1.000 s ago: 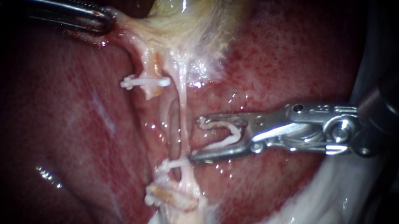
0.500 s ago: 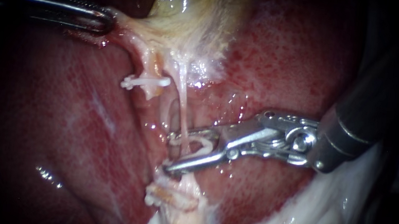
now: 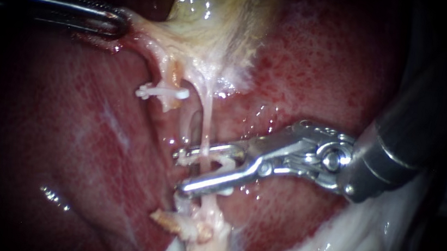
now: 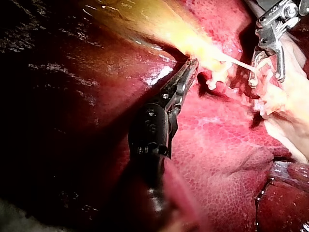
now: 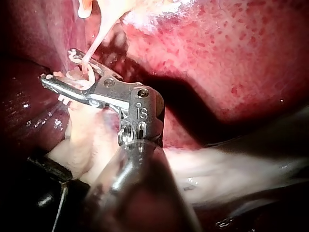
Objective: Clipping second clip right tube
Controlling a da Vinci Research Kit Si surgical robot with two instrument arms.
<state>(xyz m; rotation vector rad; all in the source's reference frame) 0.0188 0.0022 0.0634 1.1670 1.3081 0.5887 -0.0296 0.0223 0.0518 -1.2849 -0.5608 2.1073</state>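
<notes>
The right instrument (image 3: 180,170) is reaching across the right tube (image 3: 205,124), its claw standing narrowly apart on either side of that tube and holding a white clip (image 3: 224,166) around it. The left instrument (image 3: 119,22), well apart from the tube, is clamping its claw on the edge of the gallbladder (image 3: 217,21), from which the tube is running taut.
</notes>
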